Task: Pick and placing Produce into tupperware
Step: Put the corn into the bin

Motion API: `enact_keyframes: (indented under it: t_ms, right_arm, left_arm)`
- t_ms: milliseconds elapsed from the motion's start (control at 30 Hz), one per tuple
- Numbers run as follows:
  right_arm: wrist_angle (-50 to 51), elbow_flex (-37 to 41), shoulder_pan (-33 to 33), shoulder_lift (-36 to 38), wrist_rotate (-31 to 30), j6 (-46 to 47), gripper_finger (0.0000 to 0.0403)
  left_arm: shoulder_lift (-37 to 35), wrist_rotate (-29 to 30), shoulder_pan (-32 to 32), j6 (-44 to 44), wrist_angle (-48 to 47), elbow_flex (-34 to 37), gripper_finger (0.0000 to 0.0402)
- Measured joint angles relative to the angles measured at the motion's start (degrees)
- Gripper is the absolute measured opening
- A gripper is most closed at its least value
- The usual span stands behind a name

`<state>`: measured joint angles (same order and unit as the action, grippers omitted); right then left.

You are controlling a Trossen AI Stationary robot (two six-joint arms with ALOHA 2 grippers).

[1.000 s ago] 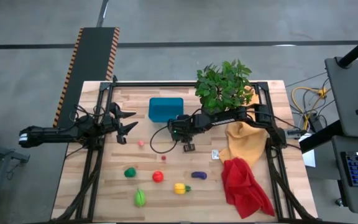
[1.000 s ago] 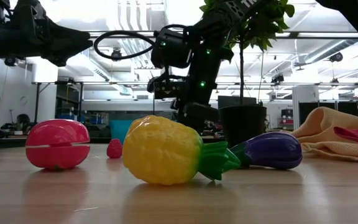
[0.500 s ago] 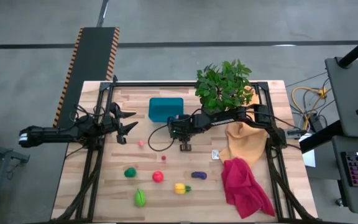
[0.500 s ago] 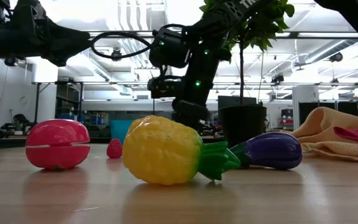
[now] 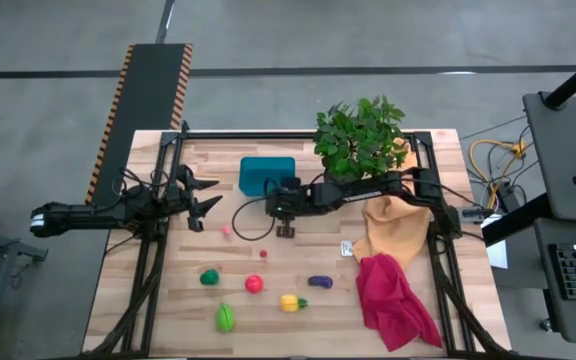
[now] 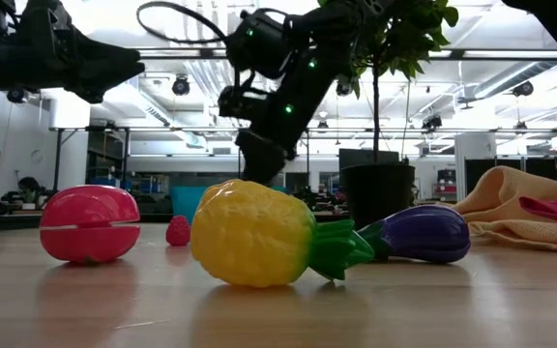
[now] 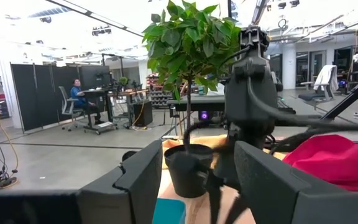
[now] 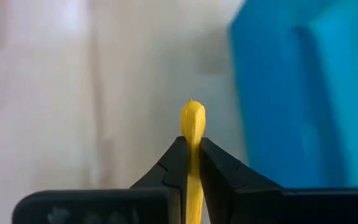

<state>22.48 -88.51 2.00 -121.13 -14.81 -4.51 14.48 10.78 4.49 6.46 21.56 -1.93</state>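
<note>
The teal box stands at the far middle of the table, open side up. My right gripper hovers just near of it, shut on a thin yellow produce piece; the box shows beside it in the right wrist view. My left gripper is open and empty at the table's left. On the table lie a small pink piece, a small red piece, a green piece, a red piece, a yellow piece, a purple eggplant and a green piece. My right gripper pinches the thin yellow piece between its two fingertips, with the piece's end sticking out past them. The fingers come from above, pointing down at the table. The piece is lifted clear of the table.
A potted plant stands at the far right, right of the box. A yellow cloth and a red cloth lie along the table's right side. Bare wood lies between the box and the loose produce.
My right gripper has gone up and toward the far left, toward the teal box, carrying the yellow piece and tipping as it rose. It has stayed shut.
</note>
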Motion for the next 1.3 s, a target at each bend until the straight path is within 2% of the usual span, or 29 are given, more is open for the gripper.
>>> enact_keyframes:
  t_ms: [200, 367, 533, 1133, 1300]
  right_arm:
    - [-5.2, 0.0, 0.0, 0.6, -7.1, -0.3, 0.0026]
    - [-5.5, -0.1, 0.1, 0.7, -15.5, -0.4, 0.0026]
    - [-5.4, -0.1, 0.7, 0.7, -20.9, -0.5, 0.0026]
    - [-5.3, 0.3, 3.3, -0.9, -21.2, 1.2, 0.0027]
    - [-5.1, 0.3, 3.3, -0.9, -20.8, 0.5, 0.0053]
  left_arm:
    - [0.0, 0.0, 0.0, 0.0, 0.0, 0.0, 0.0187]
    - [0.0, 0.0, 0.0, 0.0, 0.0, 0.0, 0.0187]
    - [0.0, 0.0, 0.0, 0.0, 0.0, 0.0, 0.0187]
    - [0.0, 0.0, 0.0, 0.0, 0.0, 0.0, 0.0187]
    - [0.0, 0.0, 0.0, 0.0, 0.0, 0.0, 0.0187]
